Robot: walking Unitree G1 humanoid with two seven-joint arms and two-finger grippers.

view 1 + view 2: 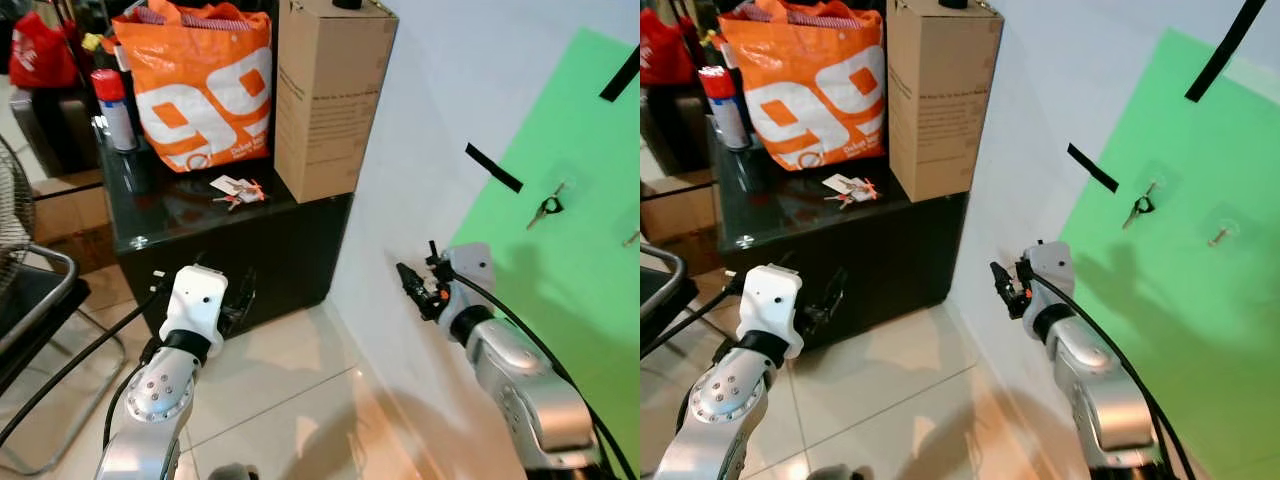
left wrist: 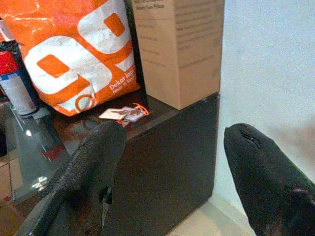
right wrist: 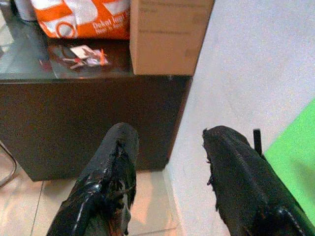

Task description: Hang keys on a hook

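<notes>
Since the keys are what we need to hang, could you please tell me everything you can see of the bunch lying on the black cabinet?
The bunch of keys lies flat on the glossy top of the black cabinet, just in front of the orange bag and beside the cardboard box, touching neither as far as I can tell. It has a pale rectangular tag, an orange-red loop or tag, and small dark metal keys, too small to count. Neither claw touches it.
</notes>
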